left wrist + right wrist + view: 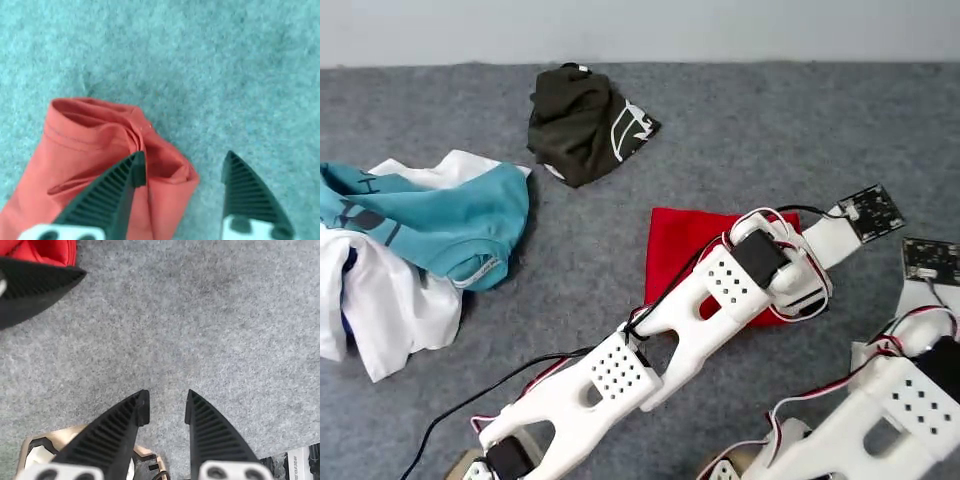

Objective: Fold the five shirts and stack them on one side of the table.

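A folded red shirt lies on the grey carpet near the middle. My left arm stretches over its right part. In the left wrist view my left gripper is open, one finger above a folded corner of the red shirt and the other above bare carpet. My right gripper hangs open over bare carpet beside the red shirt, holding nothing. A crumpled black shirt lies at the back. A teal shirt rests on white shirts at the left.
Grey carpet covers the whole table up to a pale wall at the back. One finger of the left gripper shows in the right wrist view. My right arm stands at the near right corner.
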Action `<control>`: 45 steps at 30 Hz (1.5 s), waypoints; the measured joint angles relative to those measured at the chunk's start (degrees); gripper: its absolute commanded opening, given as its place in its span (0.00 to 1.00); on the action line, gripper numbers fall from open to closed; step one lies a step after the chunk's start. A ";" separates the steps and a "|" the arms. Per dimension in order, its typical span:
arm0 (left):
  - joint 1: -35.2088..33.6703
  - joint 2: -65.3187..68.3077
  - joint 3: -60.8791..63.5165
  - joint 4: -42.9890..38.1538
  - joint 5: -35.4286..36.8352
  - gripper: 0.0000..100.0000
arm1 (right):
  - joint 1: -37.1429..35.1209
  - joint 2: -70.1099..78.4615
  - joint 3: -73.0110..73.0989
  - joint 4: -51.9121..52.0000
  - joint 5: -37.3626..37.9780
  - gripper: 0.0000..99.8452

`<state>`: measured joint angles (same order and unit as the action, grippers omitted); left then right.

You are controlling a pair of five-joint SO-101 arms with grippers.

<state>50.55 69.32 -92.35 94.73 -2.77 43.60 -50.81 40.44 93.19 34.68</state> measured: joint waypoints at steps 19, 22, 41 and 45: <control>-42.55 -25.85 17.67 4.66 3.78 0.26 | -20.75 1.32 -9.58 -4.04 -8.97 0.12; -42.55 -27.25 32.00 4.66 4.13 0.26 | -32.53 6.95 -12.92 -5.54 -10.55 0.12; -41.49 -28.13 58.20 4.40 4.13 0.26 | -58.11 58.55 -44.04 -8.18 -9.67 0.12; -41.49 -28.13 58.20 4.40 4.13 0.26 | -61.36 63.82 -46.07 -8.18 -9.49 0.12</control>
<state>9.05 41.19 -34.15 99.12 1.36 -17.76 13.01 -5.63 85.01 25.19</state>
